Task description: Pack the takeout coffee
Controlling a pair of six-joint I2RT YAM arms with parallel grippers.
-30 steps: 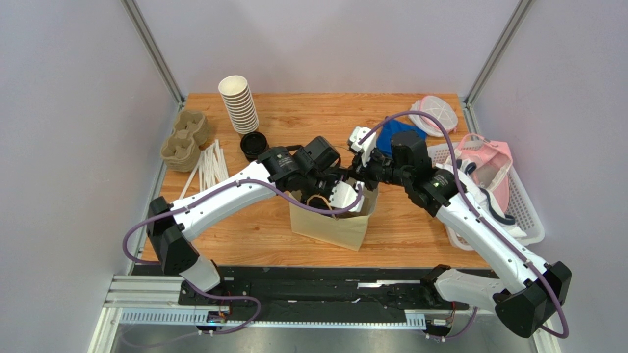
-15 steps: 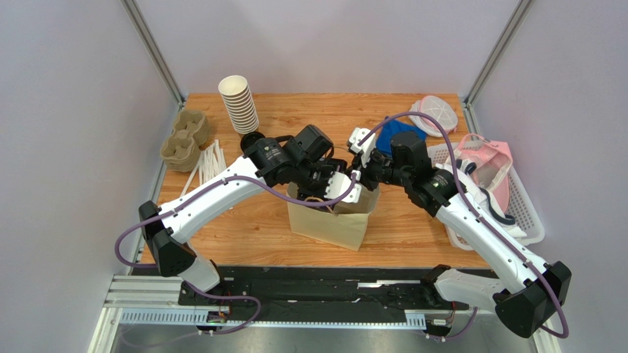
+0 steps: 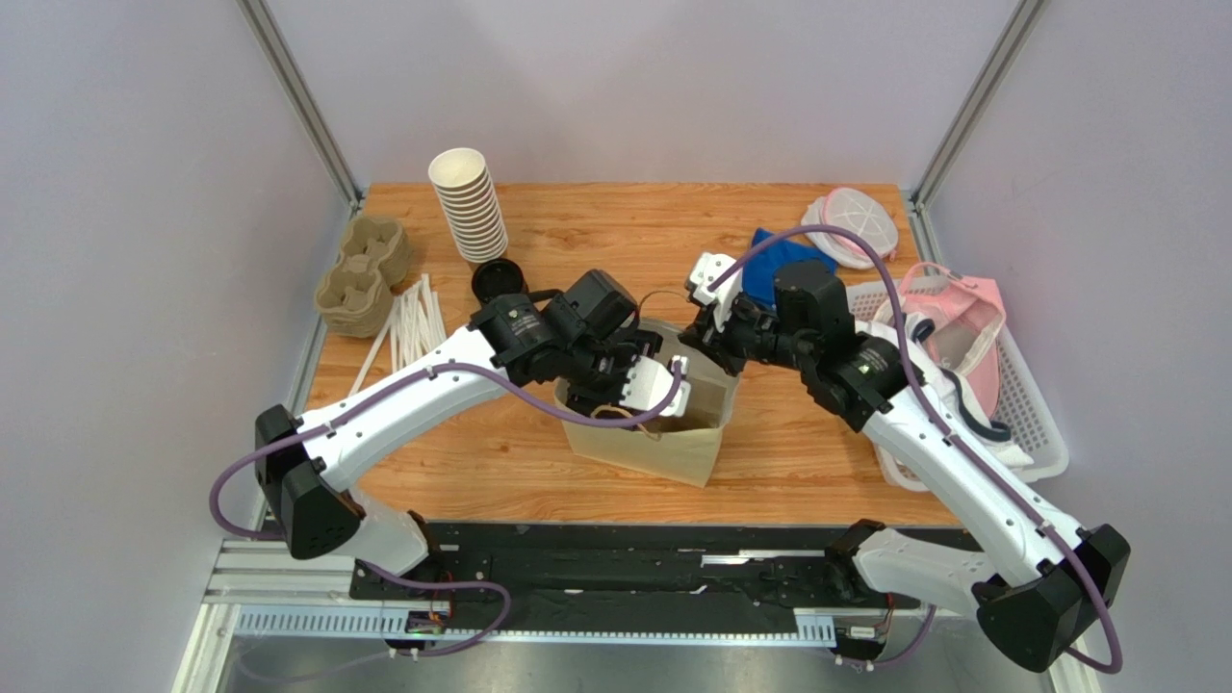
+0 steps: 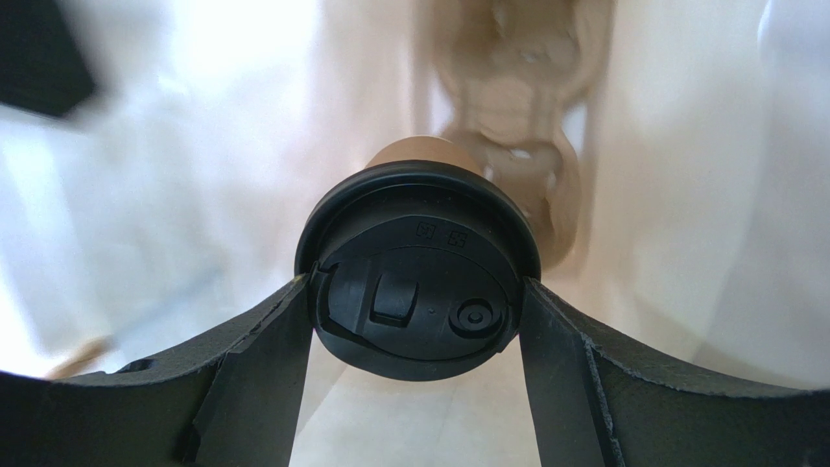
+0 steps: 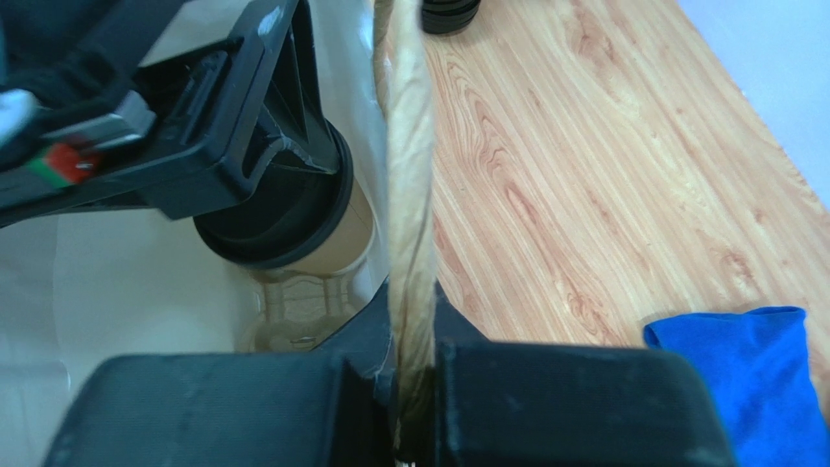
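The takeout coffee (image 4: 419, 272), a brown paper cup with a black lid, is held at the lid between my left gripper's (image 4: 417, 321) fingers. It hangs inside the open brown paper bag (image 3: 651, 441) at the table's middle. In the right wrist view the coffee (image 5: 282, 209) is low in the bag, above a pulp cup carrier (image 5: 292, 302) on the bag's floor. My right gripper (image 5: 414, 389) is shut on the bag's far paper handle. The left gripper (image 3: 654, 387) reaches into the bag's mouth from the left.
A stack of white-rimmed cups (image 3: 467, 202) and loose black lids (image 3: 498, 282) stand at the back left. A pulp cup carrier (image 3: 362, 270) and white sticks (image 3: 412, 325) lie left. A blue cloth (image 3: 781, 260) and a white basket (image 3: 1020, 426) are on the right.
The left arm has drawn back slightly to the left and its gripper is still in the bag with the coffee. The bag is in about the same place. The right gripper keeps its hold.
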